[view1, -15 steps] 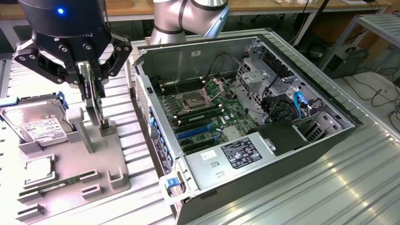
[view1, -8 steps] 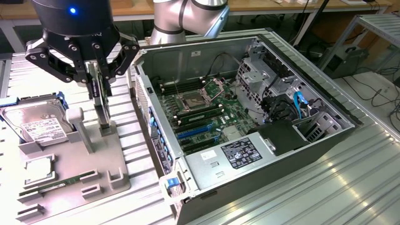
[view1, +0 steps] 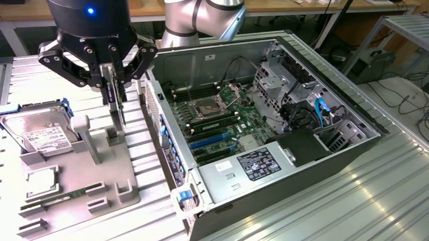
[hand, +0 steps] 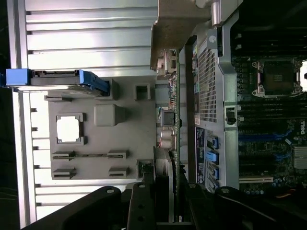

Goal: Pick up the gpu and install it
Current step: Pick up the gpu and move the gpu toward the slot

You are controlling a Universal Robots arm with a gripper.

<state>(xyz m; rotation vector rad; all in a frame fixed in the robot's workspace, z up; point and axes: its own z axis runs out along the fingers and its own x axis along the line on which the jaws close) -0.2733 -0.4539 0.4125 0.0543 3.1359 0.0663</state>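
One grey tray (view1: 74,175) lies nearest on the surface, with a hard drive (view1: 40,133) standing in it. Behind them the gripper (view1: 115,88) is closed on the gpu (view1: 119,113). The card hangs upright from the gripper, low over the tray and just beside the open computer case (view1: 201,60).

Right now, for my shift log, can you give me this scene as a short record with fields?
held item: gpu, upright, hanging below the jaws
jaws: shut on the gpu's upper part
position: over the gray fixture tray, beside the open computer case
on tray: hard drive, processor, memory stick
install status: gpu not yet in the case
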